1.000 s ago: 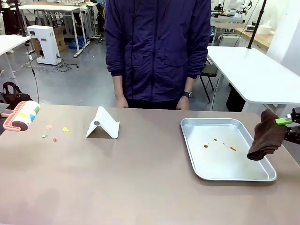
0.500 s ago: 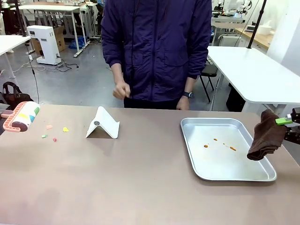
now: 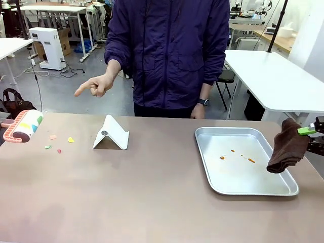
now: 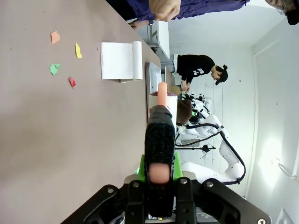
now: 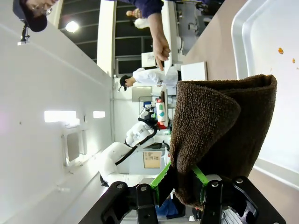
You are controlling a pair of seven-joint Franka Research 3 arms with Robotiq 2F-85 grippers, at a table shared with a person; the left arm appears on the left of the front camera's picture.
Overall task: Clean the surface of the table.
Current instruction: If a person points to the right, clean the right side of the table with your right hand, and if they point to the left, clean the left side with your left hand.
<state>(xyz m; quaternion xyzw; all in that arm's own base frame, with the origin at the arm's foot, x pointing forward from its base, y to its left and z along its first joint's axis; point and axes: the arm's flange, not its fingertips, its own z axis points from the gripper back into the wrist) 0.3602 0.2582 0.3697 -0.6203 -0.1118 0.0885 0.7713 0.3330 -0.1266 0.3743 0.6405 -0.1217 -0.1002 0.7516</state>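
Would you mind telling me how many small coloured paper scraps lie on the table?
4, clustered on the table left of the white stand: orange scrap, yellow scrap, green scrap, red scrap. None looks hidden.

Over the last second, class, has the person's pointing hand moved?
Yes. The hand rose from the table edge, leftward in the picture, and is now high above the white stand.

The tabletop (image 3: 152,202) was matte brownish-tan and the tray (image 3: 238,177) shiny silver with orange specks (image 3: 221,158). The cloth (image 3: 287,147) was dark brown, the stand (image 3: 114,135) white, the scraps (image 3: 71,139) pink, yellow, green and red (the roller (image 3: 24,126) pink too), and the jacket (image 3: 172,50) deep purple.
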